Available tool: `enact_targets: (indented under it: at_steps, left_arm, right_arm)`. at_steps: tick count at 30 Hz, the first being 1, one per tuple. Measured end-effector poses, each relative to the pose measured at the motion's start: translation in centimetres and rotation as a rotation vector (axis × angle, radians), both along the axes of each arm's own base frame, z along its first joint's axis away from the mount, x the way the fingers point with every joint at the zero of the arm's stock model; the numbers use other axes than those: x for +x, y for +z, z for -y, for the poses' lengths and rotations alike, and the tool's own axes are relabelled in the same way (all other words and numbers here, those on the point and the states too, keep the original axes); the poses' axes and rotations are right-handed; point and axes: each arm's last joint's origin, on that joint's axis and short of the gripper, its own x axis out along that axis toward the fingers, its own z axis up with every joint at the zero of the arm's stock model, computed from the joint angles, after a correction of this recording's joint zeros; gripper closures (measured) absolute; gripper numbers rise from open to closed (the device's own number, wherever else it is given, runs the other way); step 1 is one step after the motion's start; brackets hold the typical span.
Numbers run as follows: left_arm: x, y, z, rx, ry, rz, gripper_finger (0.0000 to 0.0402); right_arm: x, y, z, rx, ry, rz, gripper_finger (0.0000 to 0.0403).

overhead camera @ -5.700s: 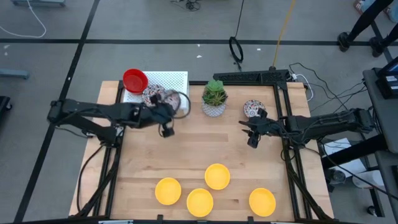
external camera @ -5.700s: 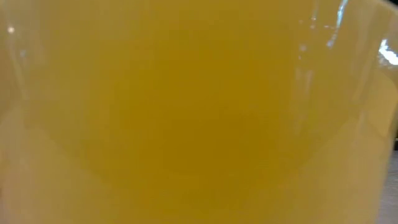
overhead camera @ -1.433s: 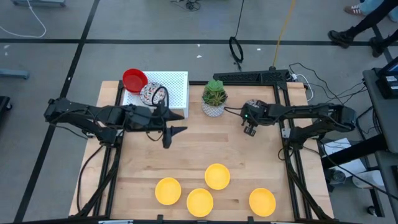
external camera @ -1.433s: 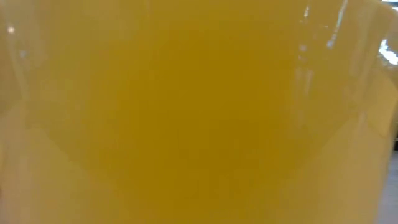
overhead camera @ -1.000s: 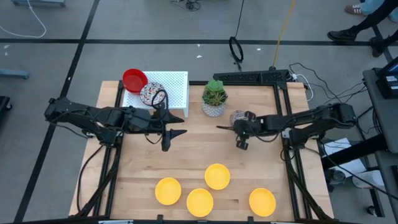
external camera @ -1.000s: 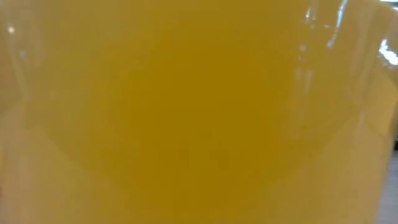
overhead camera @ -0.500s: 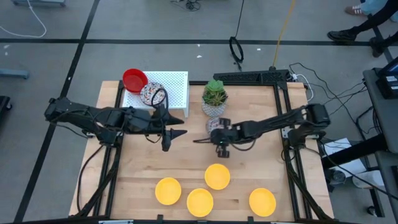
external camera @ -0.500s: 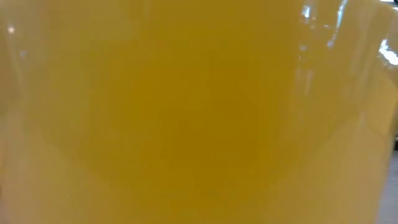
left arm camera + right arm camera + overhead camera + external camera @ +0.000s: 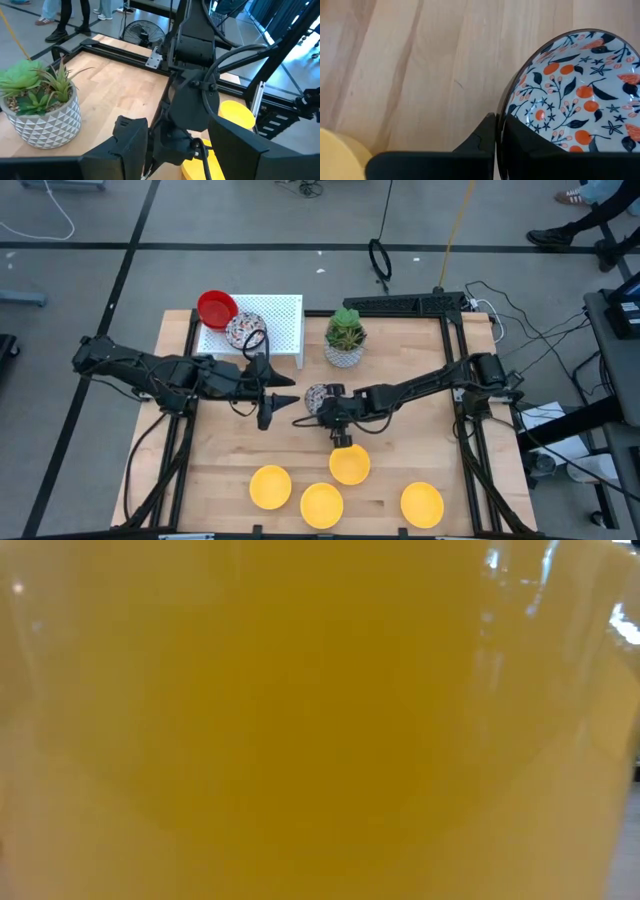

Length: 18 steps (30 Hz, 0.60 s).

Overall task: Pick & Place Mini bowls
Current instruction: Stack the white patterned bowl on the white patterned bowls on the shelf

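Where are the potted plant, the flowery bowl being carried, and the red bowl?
potted plant (image 9: 345,330), high view, on its green leaves
flowery bowl (image 9: 580,95), right wrist view, on its patterned inside
red bowl (image 9: 216,308), high view, on its inside

No readable text, label, brand, number or sign anywhere in these views.
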Motion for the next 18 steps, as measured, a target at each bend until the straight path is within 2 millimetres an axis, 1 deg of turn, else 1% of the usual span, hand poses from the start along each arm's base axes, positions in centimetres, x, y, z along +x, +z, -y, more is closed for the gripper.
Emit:
enact_targets:
  at_steps: [8, 13, 15, 18]
  left_arm:
    - [0.0, 0.0, 0.1, -0.002, -0.005, 0.000, 0.0190]
    - [0.0, 0.0, 0.1, 0.000, -0.005, 0.000, 0.0190]
    - [0.0, 0.0, 0.1, 0.000, -0.005, 0.000, 0.0190]
    - [0.0, 0.0, 0.1, -0.003, -0.004, 0.000, 0.0190]
  right_arm:
    - [0.3, -1.7, 0.0, -0.017, 0.006, -0.048, 0.0394]
    - [0.4, -1.8, 0.0, -0.019, 0.007, -0.045, 0.0393]
    - [0.4, -1.8, 0.0, -0.020, 0.005, -0.036, 0.0384]
    - [0.7, -1.6, 0.0, -0.015, 0.005, -0.011, 0.0358]
